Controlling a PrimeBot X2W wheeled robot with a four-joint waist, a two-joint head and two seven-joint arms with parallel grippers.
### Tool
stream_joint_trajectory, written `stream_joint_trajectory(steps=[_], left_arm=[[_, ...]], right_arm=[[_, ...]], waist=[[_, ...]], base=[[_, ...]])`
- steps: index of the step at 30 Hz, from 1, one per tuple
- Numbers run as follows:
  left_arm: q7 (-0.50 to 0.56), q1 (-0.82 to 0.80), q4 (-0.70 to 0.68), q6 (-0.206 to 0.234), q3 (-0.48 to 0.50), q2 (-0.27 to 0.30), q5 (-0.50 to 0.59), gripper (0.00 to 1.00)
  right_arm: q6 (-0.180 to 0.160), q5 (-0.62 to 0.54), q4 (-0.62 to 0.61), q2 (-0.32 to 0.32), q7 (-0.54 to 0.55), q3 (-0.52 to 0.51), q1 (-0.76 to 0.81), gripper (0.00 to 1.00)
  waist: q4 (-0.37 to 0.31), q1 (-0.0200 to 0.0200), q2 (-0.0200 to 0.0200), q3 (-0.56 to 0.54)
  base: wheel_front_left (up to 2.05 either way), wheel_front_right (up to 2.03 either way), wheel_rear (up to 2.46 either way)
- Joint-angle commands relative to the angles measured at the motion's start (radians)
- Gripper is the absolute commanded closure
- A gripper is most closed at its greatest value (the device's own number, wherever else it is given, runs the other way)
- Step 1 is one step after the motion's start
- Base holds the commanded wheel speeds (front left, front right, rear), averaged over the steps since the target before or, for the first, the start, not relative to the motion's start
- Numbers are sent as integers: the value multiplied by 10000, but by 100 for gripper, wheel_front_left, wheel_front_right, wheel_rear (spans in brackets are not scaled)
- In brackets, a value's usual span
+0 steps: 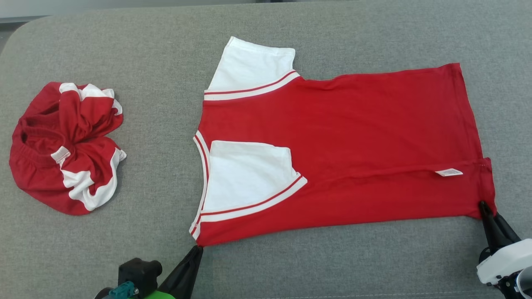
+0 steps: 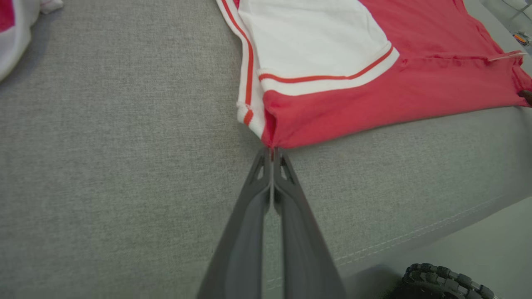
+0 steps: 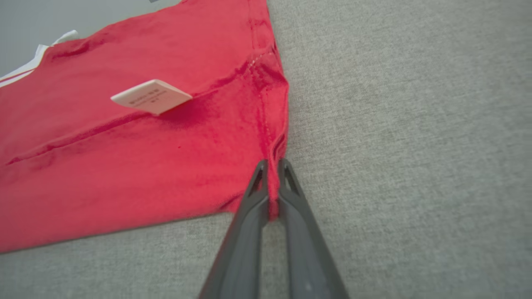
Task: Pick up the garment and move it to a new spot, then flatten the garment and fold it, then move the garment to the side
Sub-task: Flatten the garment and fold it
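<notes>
The garment (image 1: 353, 124) is a red T-shirt with white sleeves, lying spread out on the grey cushion, collar to the left and hem to the right. Its near side is folded over the body, with one white sleeve (image 1: 249, 174) on top and a white label (image 1: 449, 172) showing. My left gripper (image 1: 198, 248) is shut on the near collar-side corner of the garment (image 2: 374, 99), as the pinched fingertips (image 2: 266, 166) show. My right gripper (image 1: 483, 204) is shut on the near hem corner; red cloth (image 3: 145, 158) sits pinched between its fingers (image 3: 257, 191).
A second red and white piece of clothing (image 1: 66, 145) lies crumpled at the left of the cushion (image 1: 291, 265). The cushion's stitched front edge (image 2: 415, 241) runs close below my left gripper. Bare grey fabric lies between the two pieces and along the front.
</notes>
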Motion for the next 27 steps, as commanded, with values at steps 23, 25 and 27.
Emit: stream_joint_trajectory(steps=[23,25,27], left_arm=[[951,-1134,-2792,940,1514,1592,268,0],[1443,-2173,-2777,744,1612,1588,132,0],[1996,-3357,-2405,464,1603,1522,45,0]], right_arm=[[-8,-878,-1945,58,-134,48,-84,0],[-10,-1089,-2131,29,-142,169,-269,0],[-8,-1304,-2280,124,-148,276,-572,0]], waist=[[-276,0,0,-51],[-275,0,0,198],[-317,0,0,513]], base=[[0,0,0],[0,0,0],[0,0,0]])
